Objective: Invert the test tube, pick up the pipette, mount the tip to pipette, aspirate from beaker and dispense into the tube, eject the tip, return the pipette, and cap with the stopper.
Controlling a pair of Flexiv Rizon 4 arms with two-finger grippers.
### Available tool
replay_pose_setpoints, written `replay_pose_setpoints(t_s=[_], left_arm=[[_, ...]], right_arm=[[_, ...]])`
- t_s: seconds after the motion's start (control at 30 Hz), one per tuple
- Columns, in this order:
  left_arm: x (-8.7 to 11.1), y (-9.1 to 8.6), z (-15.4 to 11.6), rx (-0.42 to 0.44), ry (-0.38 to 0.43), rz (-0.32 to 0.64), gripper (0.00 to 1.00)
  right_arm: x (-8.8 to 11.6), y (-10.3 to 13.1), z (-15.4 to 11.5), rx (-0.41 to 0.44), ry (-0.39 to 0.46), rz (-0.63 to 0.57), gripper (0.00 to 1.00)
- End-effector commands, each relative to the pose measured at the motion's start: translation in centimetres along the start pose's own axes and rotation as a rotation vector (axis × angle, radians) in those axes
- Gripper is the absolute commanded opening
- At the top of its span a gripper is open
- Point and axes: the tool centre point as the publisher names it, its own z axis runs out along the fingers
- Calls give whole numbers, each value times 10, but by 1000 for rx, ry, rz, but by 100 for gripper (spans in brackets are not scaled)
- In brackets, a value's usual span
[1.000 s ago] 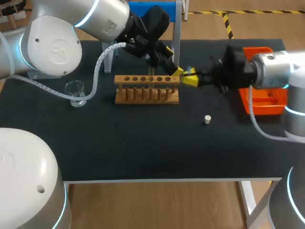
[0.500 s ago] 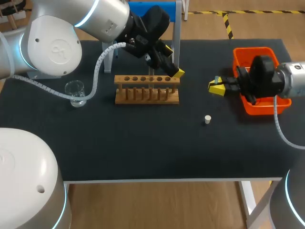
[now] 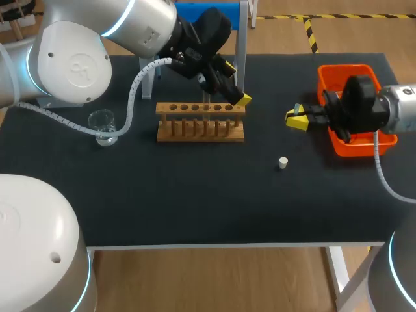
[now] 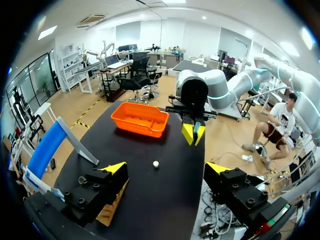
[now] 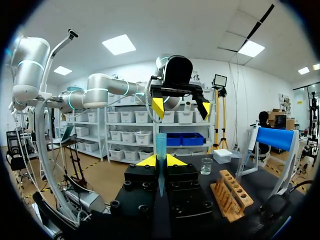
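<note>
Right jaws drawn back from rack (image 3: 200,108) to orange bin (image 3: 344,67), clamped on test tube (image 5: 160,150), left jaws apart by rack.

Table (image 3: 195,195): black top, pale edge along near side.
- wooden rack (image 3: 200,121): far-centre, long side running left-right, row of holes on top.
- glass beaker (image 3: 103,126): left of rack, near it, not touching, upright.
- white stopper (image 3: 283,162): alone on bare top, right of rack and nearer, well apart from it.
- orange bin (image 3: 341,70): far right, by right edge, partly hidden.
- blue-topped metal stand (image 3: 208,8): far edge, behind rack, legs on top.
</note>
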Motion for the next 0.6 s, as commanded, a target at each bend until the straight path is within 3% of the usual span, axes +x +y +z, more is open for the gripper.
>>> replay_pose_setpoints(t_s=[0.03,0.43,0.6], left_arm=[[0,0,-1,-5,1,-1,100],[0,0,-1,-5,1,-1,100],[0,0,-1,-5,1,-1,100]], right_arm=[[1,0,0,0,-1,-1,0],[23,-7,-45,3,-13,-27,0],[37,-20,-58,8,23,-20,0]])
